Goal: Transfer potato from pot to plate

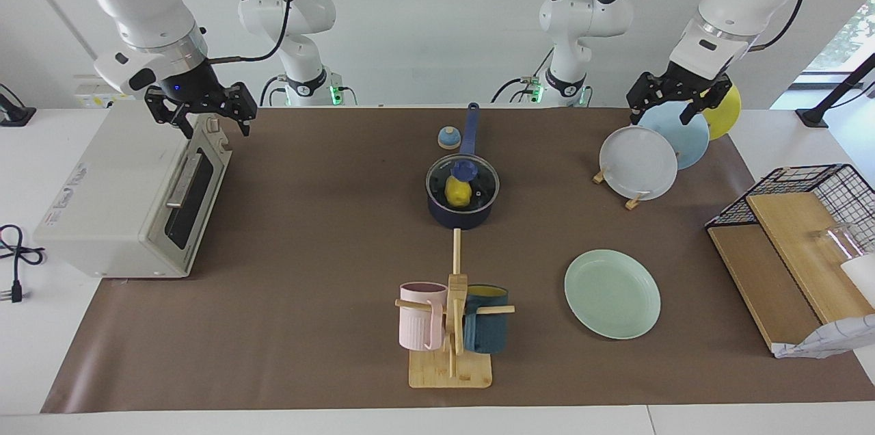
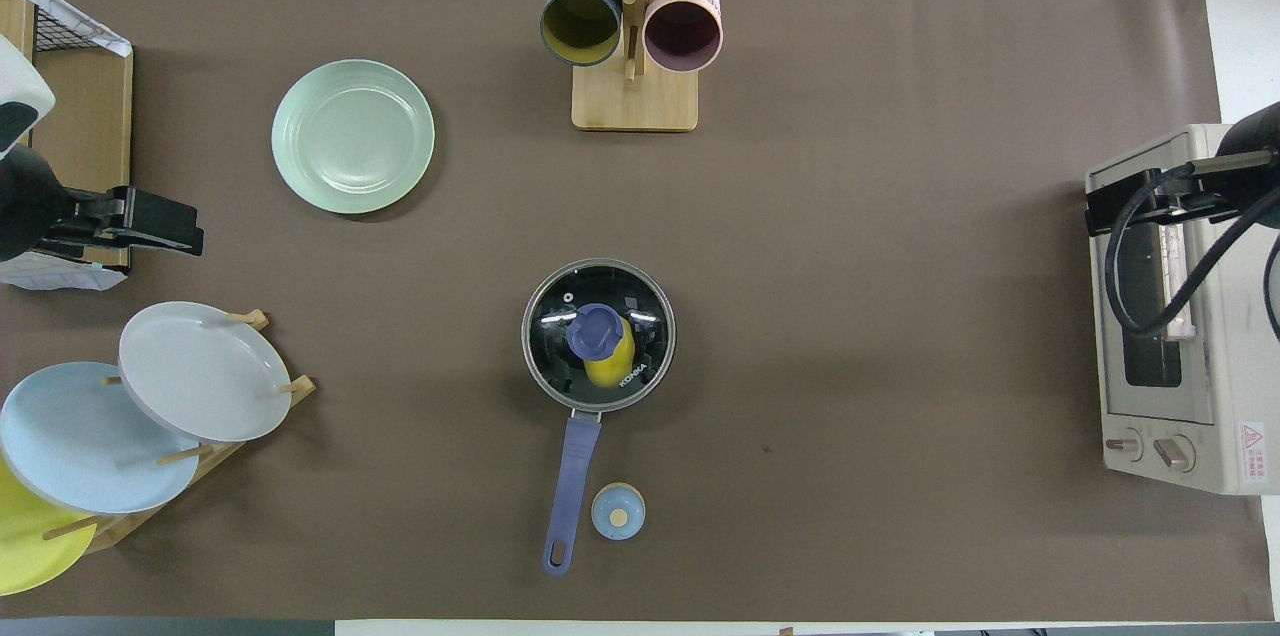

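My left claw (image 1: 673, 98) hangs spread apart over the plate rack (image 1: 618, 182), my right claw (image 1: 202, 110) likewise over the toaster oven (image 1: 130, 195), both waiting. Mid-surface, the potato (image 1: 458, 193) sits in the pot (image 1: 463, 213), sealed by a glass lid (image 1: 463, 178) I judge must come off first; the plate (image 1: 612, 293) lies bare nearer the surface's outer edge.

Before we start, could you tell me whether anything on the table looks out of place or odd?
Only one thing: the pot has its glass lid on, covering the potato inside. The mint-green plate lies bare and nothing looks spilled or damaged.
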{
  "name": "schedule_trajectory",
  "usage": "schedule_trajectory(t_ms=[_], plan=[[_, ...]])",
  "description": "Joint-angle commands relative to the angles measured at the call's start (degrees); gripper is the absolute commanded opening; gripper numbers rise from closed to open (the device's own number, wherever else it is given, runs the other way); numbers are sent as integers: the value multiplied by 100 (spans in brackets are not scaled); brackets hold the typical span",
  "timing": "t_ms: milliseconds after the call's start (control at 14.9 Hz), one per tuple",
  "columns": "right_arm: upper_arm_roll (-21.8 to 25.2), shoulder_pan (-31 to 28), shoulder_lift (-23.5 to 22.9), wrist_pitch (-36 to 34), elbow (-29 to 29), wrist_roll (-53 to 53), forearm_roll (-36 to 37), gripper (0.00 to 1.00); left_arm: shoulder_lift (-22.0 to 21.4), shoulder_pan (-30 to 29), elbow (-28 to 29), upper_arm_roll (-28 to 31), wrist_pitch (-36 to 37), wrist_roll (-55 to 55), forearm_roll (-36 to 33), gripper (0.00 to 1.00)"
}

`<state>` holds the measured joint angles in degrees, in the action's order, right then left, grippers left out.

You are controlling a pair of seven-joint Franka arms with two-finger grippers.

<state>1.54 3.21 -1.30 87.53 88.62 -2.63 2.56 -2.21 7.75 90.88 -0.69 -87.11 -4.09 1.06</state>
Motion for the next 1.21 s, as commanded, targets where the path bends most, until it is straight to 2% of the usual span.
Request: schedule_trajectory(t_ms=[0, 670, 1138], plan=[[-40, -66, 86, 18, 77, -98, -133, 100, -122, -28, 140, -10, -52, 5, -18, 100], [-101, 57, 121, 17, 112, -98, -160, 100, -122, -28, 149, -2, -52, 5, -18, 100], [-119, 794, -142, 211, -142, 709, -256, 100, -122, -28, 140, -10, -52, 5, -18, 100]])
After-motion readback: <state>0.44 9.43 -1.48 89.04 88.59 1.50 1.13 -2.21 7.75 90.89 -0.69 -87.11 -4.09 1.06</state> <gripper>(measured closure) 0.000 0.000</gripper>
